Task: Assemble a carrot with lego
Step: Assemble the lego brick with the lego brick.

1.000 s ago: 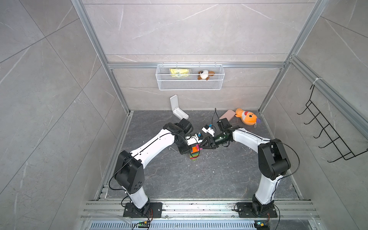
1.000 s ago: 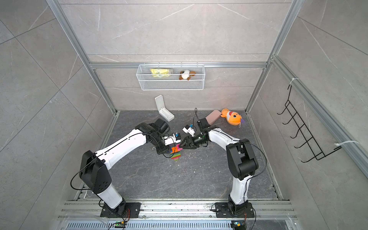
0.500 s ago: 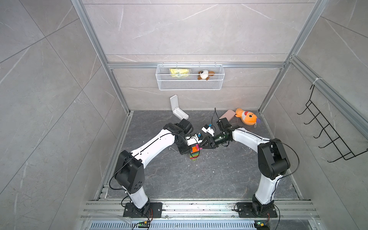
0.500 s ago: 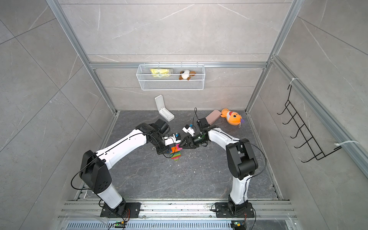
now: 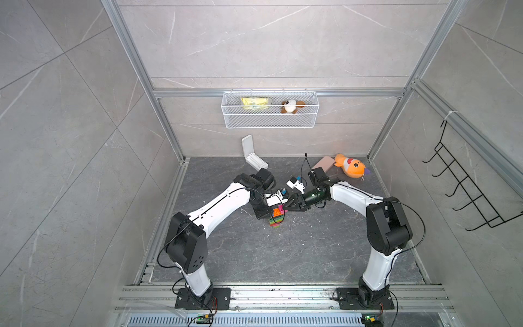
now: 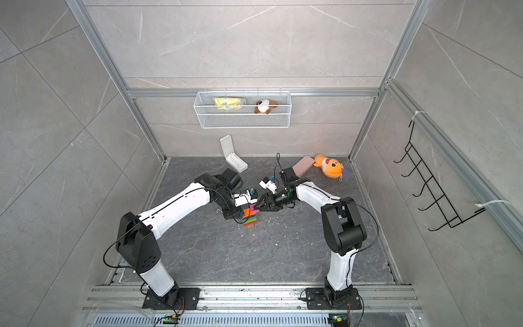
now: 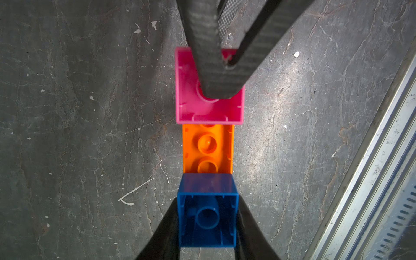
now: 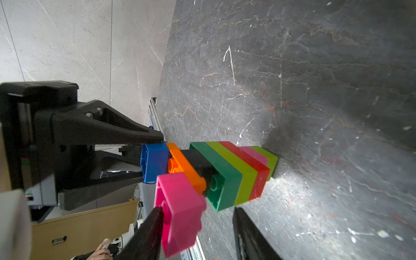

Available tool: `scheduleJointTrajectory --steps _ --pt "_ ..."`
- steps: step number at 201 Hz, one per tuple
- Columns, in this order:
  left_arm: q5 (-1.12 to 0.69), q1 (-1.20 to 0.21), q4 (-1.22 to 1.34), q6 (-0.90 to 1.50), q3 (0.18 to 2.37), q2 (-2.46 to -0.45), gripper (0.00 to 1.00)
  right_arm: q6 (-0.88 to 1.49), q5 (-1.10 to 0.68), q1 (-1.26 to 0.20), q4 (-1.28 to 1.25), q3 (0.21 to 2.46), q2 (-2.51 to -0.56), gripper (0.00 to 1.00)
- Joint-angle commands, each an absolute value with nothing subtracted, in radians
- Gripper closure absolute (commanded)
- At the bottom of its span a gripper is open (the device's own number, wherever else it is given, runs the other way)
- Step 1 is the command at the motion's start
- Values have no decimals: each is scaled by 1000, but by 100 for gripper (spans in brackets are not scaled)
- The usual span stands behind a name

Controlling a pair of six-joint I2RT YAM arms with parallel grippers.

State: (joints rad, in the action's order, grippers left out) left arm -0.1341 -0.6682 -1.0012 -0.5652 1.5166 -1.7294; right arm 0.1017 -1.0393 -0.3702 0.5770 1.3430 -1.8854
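Carrot [image 8: 225,175] of glossy studded bricks is held tip down at the middle of the stone floor [image 5: 283,254], its blue brick [image 7: 207,186] pinched by the downward-pointed left gripper [image 7: 208,213]. The level right gripper [image 8: 195,210] is spread, one finger laid on the pink brick [image 7: 186,101].

white case [image 5: 254,154] open, by back wall | pink case [image 5: 324,163] beside orange fish [image 5: 351,169] | wire basket [image 5: 270,121] on wall

The carrot [image 8: 225,175]: smooth glossy plastic bricks; floor [image 7: 78,135]: matt dark stone look, scratched; basket [image 5: 268,121]: white wire mesh; fish toy [image 5: 351,168]: plush cloth.
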Motion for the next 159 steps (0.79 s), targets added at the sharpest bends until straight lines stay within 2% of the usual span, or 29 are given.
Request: scheduleJointTrajectory --steps 1,45,145,159 --pt "-101 -670 -1086 -541 1516 -1777 94 90 -1011 -374 620 1373 -1877 47" --pt "-116 -670 -1080 -534 1534 -1770 81 90 -1011 -374 631 1389 -1874 46" --pt "-171 -672 -1009 -512 1553 -1730 41 66 -1013 -374 660 1404 -1849 41" --pt "-175 -671 -995 -509 1544 -1722 33 53 -1010 -373 675 1409 -1840 40"
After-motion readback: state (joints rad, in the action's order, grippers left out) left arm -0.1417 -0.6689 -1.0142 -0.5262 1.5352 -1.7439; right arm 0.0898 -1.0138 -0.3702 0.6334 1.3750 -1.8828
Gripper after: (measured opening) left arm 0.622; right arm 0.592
